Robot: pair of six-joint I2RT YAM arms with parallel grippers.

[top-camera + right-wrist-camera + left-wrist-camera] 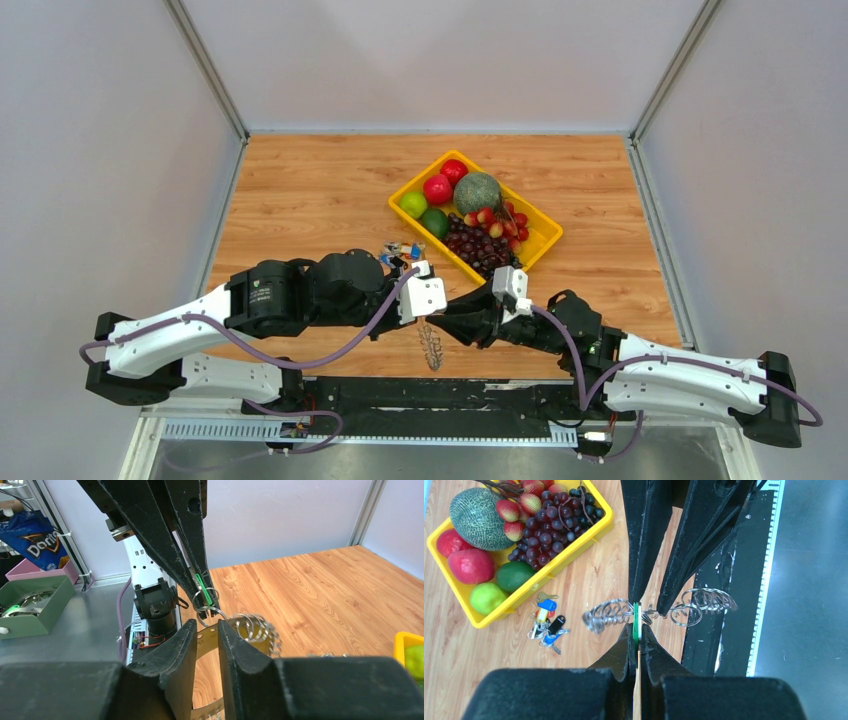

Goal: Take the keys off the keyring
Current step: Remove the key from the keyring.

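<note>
A silver coiled wire hangs between my two grippers, above the table's near edge. In the left wrist view it shows as coils either side of a small green tag. My left gripper is shut on that tag, also seen in the right wrist view. My right gripper is open, its fingers straddling the keyring's thin metal band just below the tag. The coils hang beside its right finger. In the top view the left gripper and right gripper meet tip to tip.
A yellow tray with a melon, apples, limes and grapes stands at the back right. A small bunch of coloured keys lies on the wood near the tray's front corner. The black base rail runs along the near edge.
</note>
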